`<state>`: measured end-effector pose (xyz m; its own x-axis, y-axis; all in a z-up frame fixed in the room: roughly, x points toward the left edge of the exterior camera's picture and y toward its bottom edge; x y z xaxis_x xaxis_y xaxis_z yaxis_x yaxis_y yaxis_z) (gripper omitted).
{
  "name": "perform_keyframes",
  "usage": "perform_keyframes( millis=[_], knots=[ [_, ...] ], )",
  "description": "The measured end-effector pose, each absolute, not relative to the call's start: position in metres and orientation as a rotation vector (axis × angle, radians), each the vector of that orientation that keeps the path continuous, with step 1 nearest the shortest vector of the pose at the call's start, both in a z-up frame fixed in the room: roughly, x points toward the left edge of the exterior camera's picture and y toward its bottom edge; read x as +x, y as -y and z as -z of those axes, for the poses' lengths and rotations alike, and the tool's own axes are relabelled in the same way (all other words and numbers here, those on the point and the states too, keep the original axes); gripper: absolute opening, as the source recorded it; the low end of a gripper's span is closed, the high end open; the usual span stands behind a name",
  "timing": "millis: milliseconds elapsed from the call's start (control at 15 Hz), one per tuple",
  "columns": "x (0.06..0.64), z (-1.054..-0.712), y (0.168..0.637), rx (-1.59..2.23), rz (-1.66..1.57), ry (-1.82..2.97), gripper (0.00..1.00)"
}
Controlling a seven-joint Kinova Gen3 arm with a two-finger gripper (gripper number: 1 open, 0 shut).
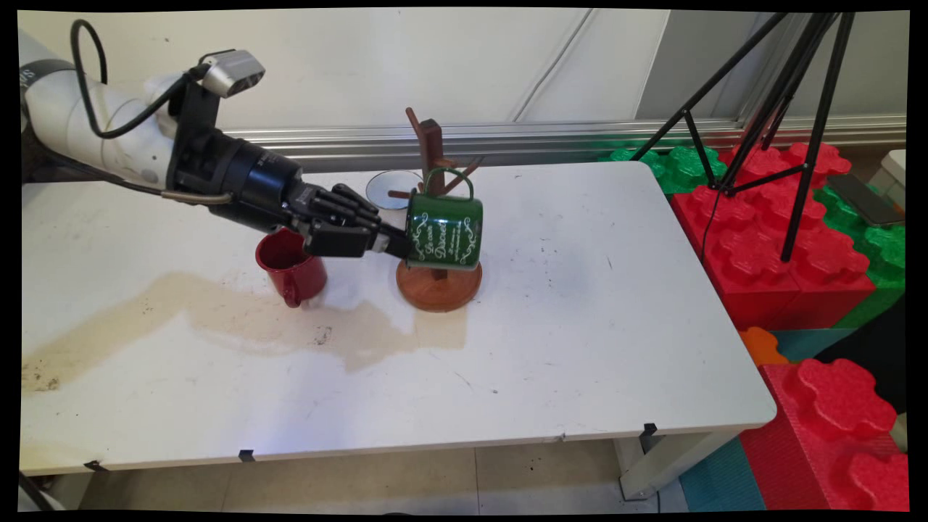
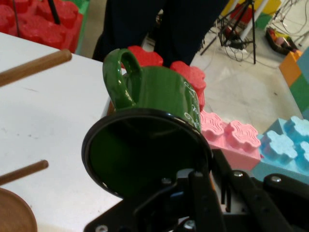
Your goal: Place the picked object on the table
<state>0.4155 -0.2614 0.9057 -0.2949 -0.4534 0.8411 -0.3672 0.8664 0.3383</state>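
Broadly, you see the white tabletop [image 1: 580, 326], crossed by the wide brownish shadow of your arm, carrying everything in play. At its far middle stands the wooden mug tree [image 1: 438, 279], its pegs reaching toward you in the hand view. Your hand [image 1: 391, 246] is clamped on the rim of the green mug [image 1: 444, 230], one finger inside the mouth; the mug hangs tipped on its side, lifted clear of the tabletop and directly in front of the tree, handle uppermost beside a peg. Whether handle and peg touch cannot be told. The red mug [image 1: 291, 267] stands just beneath your wrist.
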Motion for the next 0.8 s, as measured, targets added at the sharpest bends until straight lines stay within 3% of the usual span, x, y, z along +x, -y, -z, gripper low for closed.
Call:
perform_keyframes(
  millis=[800],
  knots=[
    [0.432, -0.907, 0.230, 0.519, 0.069, 2.141, 0.00]
  ],
)
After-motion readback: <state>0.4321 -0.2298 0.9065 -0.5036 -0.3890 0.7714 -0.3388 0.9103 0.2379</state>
